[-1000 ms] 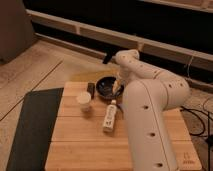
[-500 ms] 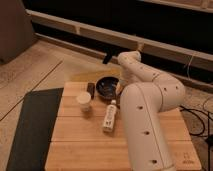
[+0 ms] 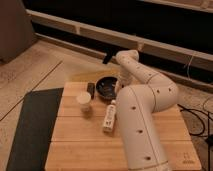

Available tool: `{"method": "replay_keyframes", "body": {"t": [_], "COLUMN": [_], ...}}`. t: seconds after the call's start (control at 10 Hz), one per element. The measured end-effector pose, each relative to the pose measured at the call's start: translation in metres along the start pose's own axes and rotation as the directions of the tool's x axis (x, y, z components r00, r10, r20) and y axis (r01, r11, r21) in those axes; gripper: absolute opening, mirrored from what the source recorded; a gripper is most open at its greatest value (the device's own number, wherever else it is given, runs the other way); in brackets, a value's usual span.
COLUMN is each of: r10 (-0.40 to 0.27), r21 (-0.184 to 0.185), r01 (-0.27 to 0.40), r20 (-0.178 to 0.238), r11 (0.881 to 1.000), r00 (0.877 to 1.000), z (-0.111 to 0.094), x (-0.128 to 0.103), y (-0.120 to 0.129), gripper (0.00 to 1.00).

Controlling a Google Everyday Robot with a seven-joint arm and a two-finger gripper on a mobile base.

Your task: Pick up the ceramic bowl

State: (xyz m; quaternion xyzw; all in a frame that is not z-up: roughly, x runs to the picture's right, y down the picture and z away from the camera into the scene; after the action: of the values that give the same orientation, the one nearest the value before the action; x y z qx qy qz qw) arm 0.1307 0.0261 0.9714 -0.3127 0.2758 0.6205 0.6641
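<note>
Now hanging at the right rim of the ceramic bowl (image 3: 107, 86), far side of the wooden table (image 3: 75, 135): gripper (image 3: 120, 85), finger state impossible to tell. Best lowered squarely over that rim, avoiding the white cup (image 3: 84, 101).

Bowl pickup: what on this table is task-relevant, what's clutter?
Relevant: ceramic bowl at the table's far edge; end effector just right of the bowl.

Clutter: white cup; small dark object left of the bowl; white bottle lying down; wooden table.
</note>
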Motion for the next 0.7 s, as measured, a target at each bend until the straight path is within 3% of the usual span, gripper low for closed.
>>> {"method": "replay_keyframes", "body": {"t": [0.4,0.5,0.7], "r10": [0.003,0.004,-0.002], "r21": [0.015,0.032,0.103], "r01": [-0.003,-0.005,-0.01], "r20": [0.014,0.029,0.113], "r11": [1.0,0.999,0.995], "r00": [1.0,1.0,0.994], "z": [-0.005,-0.013,-0.059], "x": [-0.005,-0.008,-0.025], "y": [-0.008,-0.013,-0.03], "gripper": [0.01,0.0,0.0]}}
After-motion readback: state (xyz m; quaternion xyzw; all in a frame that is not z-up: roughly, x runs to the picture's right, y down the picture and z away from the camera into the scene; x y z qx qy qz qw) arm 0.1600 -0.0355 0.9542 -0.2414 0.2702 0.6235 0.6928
